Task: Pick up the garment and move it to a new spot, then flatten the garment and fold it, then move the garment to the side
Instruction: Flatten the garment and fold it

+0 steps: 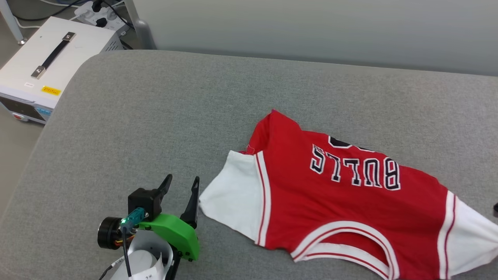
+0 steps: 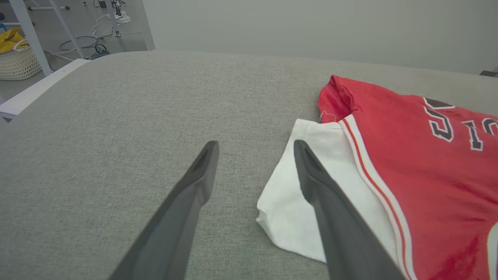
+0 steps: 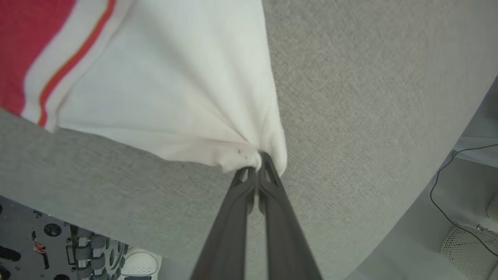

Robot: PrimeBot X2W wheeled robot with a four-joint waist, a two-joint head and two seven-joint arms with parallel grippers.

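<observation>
The garment (image 1: 330, 194), a red jersey T-shirt, lies spread front up on the grey padded surface (image 1: 155, 116), with "BULLS" reading upside down from my side and its collar toward me. My left gripper (image 1: 183, 179) stands open just left of the near white sleeve (image 1: 233, 198). In the left wrist view the left gripper (image 2: 255, 144) is apart, one finger (image 2: 330, 217) over the sleeve (image 2: 284, 210) edge and nothing between the fingers. My right gripper (image 3: 256, 163) is shut on the gathered tip of the other white sleeve (image 3: 175, 77).
A white equipment box with a black handle (image 1: 50, 58) stands on the floor beyond the surface's left edge, with a power strip (image 1: 99, 13) behind it. A pale wall runs along the back. A woven basket (image 2: 19, 62) sits on the floor far left.
</observation>
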